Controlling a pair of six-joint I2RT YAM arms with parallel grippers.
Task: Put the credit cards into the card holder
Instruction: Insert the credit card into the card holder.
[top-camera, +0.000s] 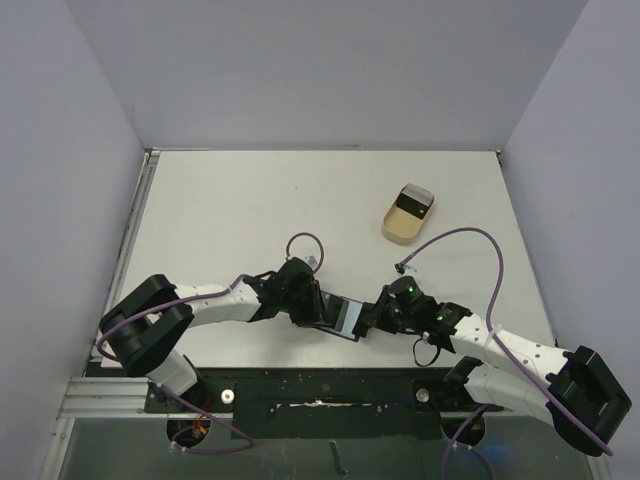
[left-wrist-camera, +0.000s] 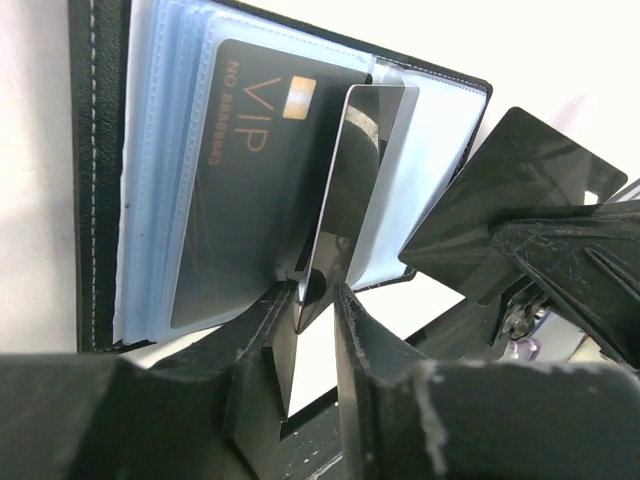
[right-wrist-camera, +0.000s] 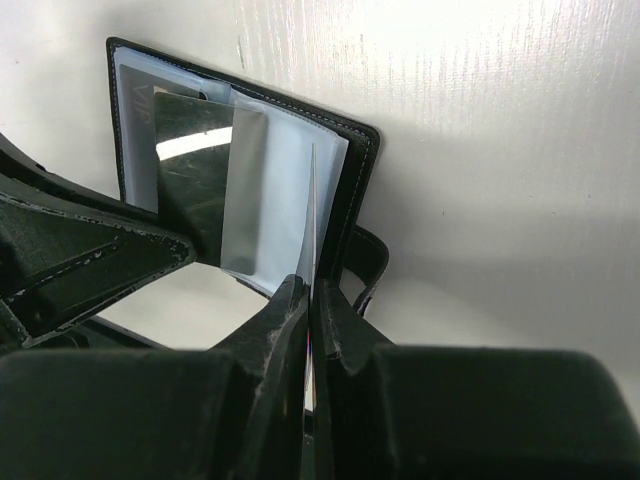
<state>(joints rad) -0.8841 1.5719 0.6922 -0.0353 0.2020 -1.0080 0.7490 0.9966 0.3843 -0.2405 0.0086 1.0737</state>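
Card holder (top-camera: 340, 316) lies open at the table (top-camera: 220, 200) near edge; right gripper (right-wrist-camera: 310, 288) pinches its floppy clear sleeve (right-wrist-camera: 311, 215); left gripper (left-wrist-camera: 315, 297) brackets a stiff, slick dark card (left-wrist-camera: 360, 170) by its lower end, whether clamped I cannot tell.

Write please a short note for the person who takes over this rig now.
Left claw: jaws a little apart around a dark card, which seems partly inside a sleeve of the card holder.
Right claw: shut on a clear sleeve of it.
Done: VIP card is sleeved.
To do: seat the dark card; the black-and-grey card lies in the beige tray.
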